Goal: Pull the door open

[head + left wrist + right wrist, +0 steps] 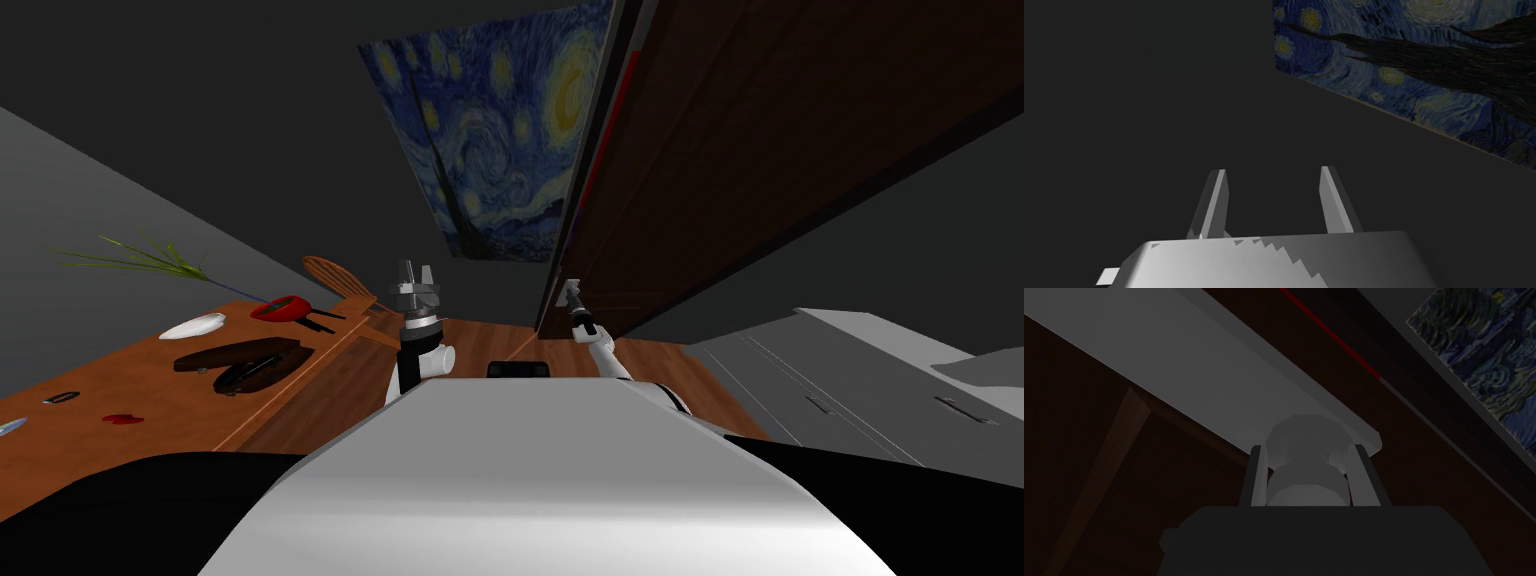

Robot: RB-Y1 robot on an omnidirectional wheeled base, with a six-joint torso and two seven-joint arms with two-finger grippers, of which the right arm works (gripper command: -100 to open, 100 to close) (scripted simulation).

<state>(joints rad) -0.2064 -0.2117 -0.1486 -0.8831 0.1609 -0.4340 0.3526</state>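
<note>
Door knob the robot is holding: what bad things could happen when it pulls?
The right tool pinches the round grey knob between thin fingers, so it might slip off when pulling. The dark brown door could swing into the robot, which stands close, or bump the open left tool nearby.

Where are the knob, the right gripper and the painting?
knob [1304,430]: right wrist view, on its rounded head.
right gripper [1305,450]: right wrist view, midway between its fingertips.
painting [500,150]: head view, on its blue middle.
</note>
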